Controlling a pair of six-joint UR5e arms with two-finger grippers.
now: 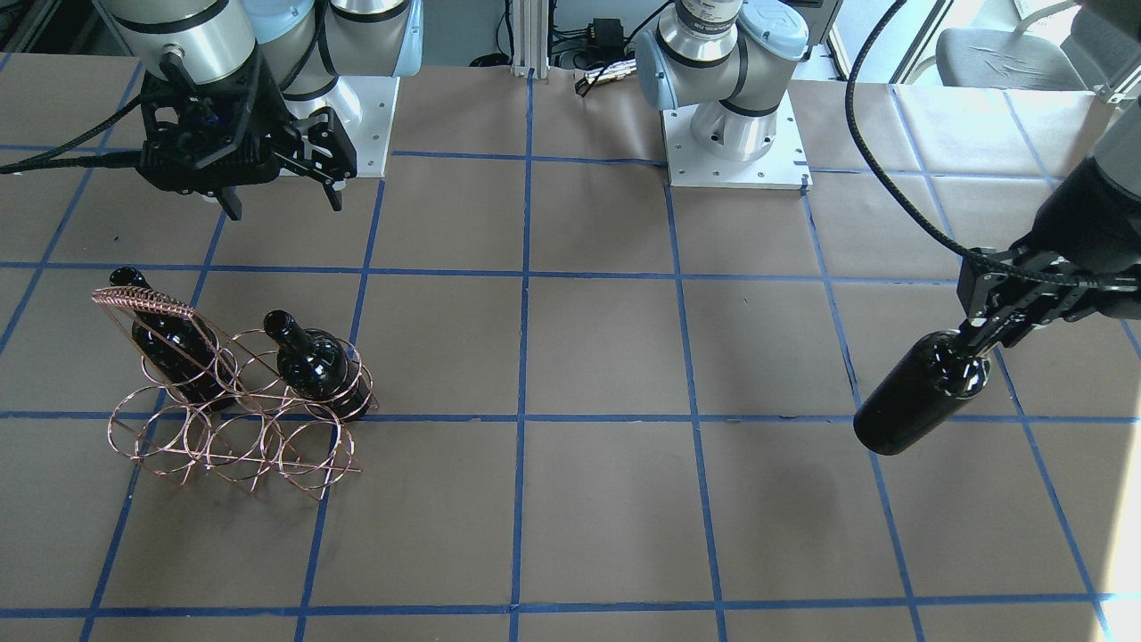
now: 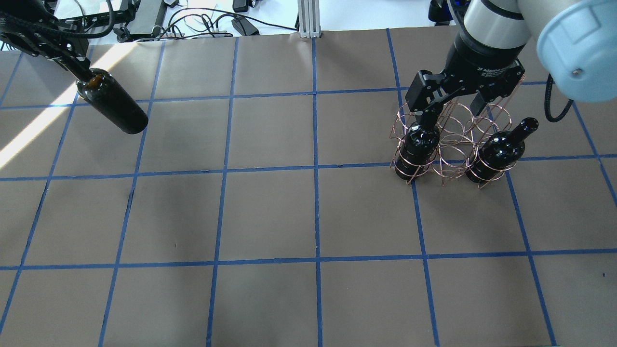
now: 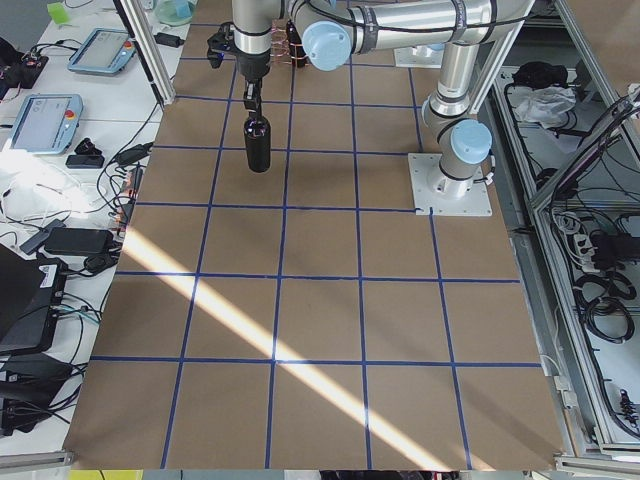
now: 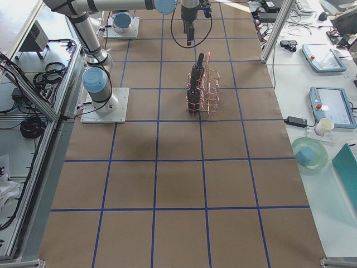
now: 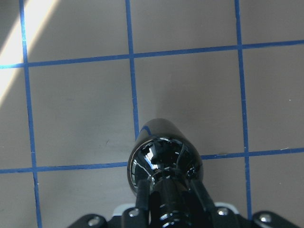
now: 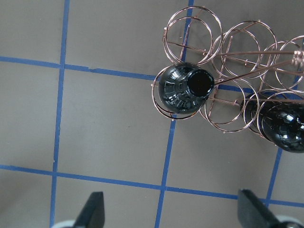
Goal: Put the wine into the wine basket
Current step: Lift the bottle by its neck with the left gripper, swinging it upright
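Observation:
My left gripper [image 1: 973, 343] is shut on the neck of a glossy black wine bottle [image 1: 918, 392] and holds it tilted above the table, far from the basket. The left wrist view shows the fingers [image 5: 141, 192] clamped on the neck, with the bottle [image 5: 164, 156] hanging below. The copper wire wine basket [image 2: 453, 140] stands on the table with two bottles in its end loops [image 2: 419, 144] [image 2: 496, 149]; the middle loop between them is empty. My right gripper [image 2: 453, 113] is open and empty above the basket's far side; in its wrist view one bottle mouth [image 6: 198, 81] faces up.
The two arm bases [image 1: 735, 134] [image 1: 357, 116] stand at the table's robot side. The brown table carries a blue tape grid [image 2: 315, 168]. A bench with tablets and cables [image 3: 60, 110] runs along the table's side opposite the arm bases.

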